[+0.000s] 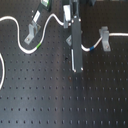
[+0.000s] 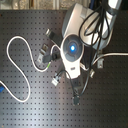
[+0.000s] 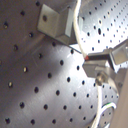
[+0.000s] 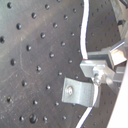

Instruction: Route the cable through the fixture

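Breadboard (image 1: pixel 45 95) lies open below cable (image 1: pixel 50 22).

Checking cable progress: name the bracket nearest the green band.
The bracket at the first exterior view's left; the green band lies beside it, far from the right bracket.

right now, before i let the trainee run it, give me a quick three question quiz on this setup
1. True or false: the cable is black.
2. The table is: A bare wood, B a black board with rows of holes, C glass.
3. What are the jaws shut on?
Key: 1 false, it is white; 2 B; 3 the cable.
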### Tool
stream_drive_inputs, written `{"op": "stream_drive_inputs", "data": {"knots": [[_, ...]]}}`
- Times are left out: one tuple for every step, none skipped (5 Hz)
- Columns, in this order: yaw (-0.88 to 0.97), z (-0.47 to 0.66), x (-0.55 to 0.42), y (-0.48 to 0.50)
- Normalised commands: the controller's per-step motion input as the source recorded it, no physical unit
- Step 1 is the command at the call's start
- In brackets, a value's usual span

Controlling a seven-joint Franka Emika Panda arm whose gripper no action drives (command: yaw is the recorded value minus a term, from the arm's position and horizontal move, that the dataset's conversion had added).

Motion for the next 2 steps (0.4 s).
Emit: {"op": "stream_drive_inputs", "data": {"knots": [[-0.10,0.01,0.039,-0.200],[-0.03,0.01,-0.020,-0.233]]}}
